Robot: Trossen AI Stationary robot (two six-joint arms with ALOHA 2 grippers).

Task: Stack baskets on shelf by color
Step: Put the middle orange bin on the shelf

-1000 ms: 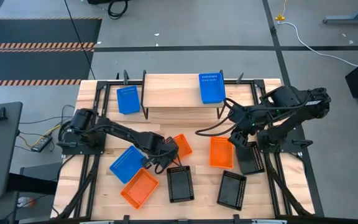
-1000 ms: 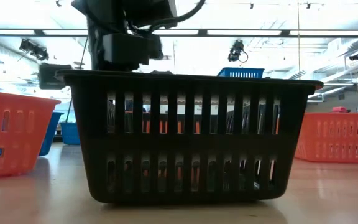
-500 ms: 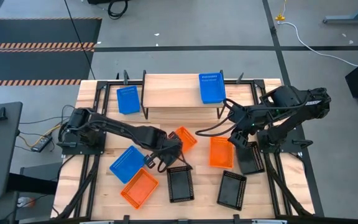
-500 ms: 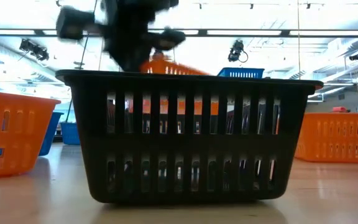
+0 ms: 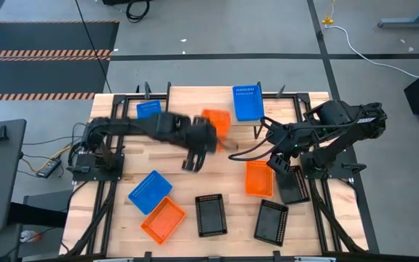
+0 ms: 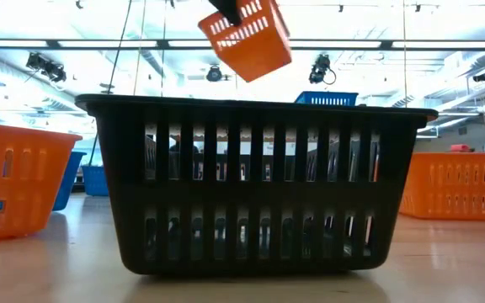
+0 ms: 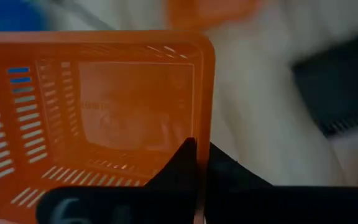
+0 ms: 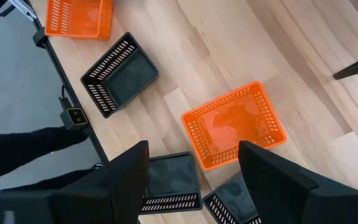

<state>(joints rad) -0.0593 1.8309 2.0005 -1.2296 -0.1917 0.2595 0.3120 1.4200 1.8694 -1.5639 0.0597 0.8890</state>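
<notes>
While my left gripper (image 5: 197, 143) is clamped on an orange basket's (image 5: 216, 122) wall, lifted, the shelf (image 5: 188, 102) lies just beneath and ahead; my right gripper (image 5: 278, 161) waits partly open, empty, farther off.

An orange basket (image 5: 217, 122) with slotted mesh walls is seen above the light wooden shelf (image 5: 188, 105). A blue basket (image 5: 246, 102) and black baskets (image 5: 211, 215) show the same perforated pattern.
</notes>
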